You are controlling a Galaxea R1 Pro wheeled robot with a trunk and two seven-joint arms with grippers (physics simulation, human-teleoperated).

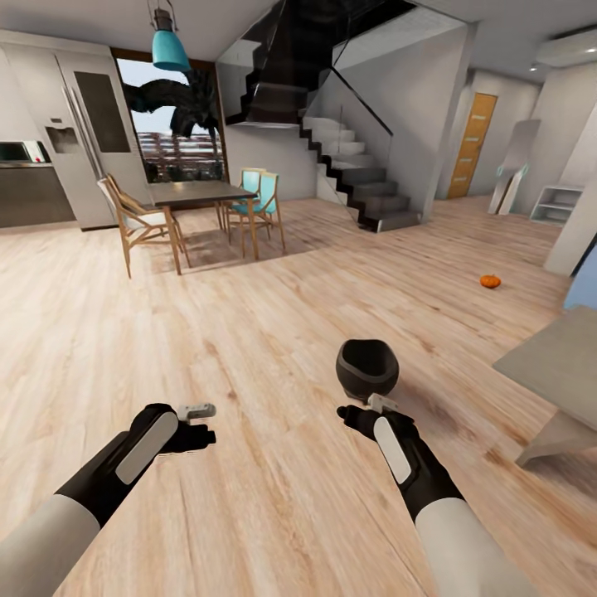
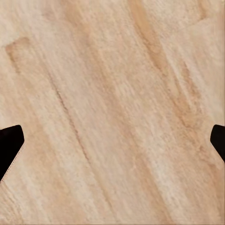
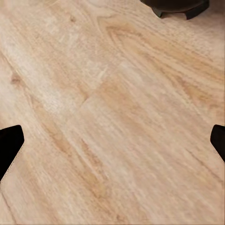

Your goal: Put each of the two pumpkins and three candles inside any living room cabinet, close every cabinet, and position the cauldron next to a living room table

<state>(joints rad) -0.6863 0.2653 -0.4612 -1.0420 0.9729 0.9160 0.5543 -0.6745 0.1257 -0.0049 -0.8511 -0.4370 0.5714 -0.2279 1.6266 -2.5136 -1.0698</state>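
Nearest, the two arms reach forward and down over the pale plank floor (image 1: 274, 497), each ending in a claw. The left claw (image 2: 112, 140) is released: in the left wrist view its two dark fingertips (image 2: 9, 147) stand wide apart at opposite edges, with nothing but bare wood grain between them. The right claw (image 3: 112, 140) is released too, its fingertips (image 3: 9, 145) likewise spread and empty above the boards. In the head view the left claw (image 1: 196, 424) hangs at the left, and the right claw (image 1: 365, 408) sits just short of the cauldron (image 1: 367, 367), near it, though I cannot tell whether they touch. The cauldron, a squat black pot with a wide mouth, stands on the floor; its dark base (image 3: 176, 7) shows at the border of the right wrist view. To the right, a corner of the low grey worktop (image 1: 555, 365) comes in from the edge, apart from the cauldron. Farther off, one orange pumpkin (image 1: 490, 281) lies on the floor, well beyond the worktop. Deeper in the room, a dining table (image 1: 199, 195) with wooden chairs (image 1: 133, 220) stands at the left, under a teal hanging lamp (image 1: 170, 46). A dark staircase (image 1: 356, 178) rises behind it, with an orange door (image 1: 473, 145) at the far right.
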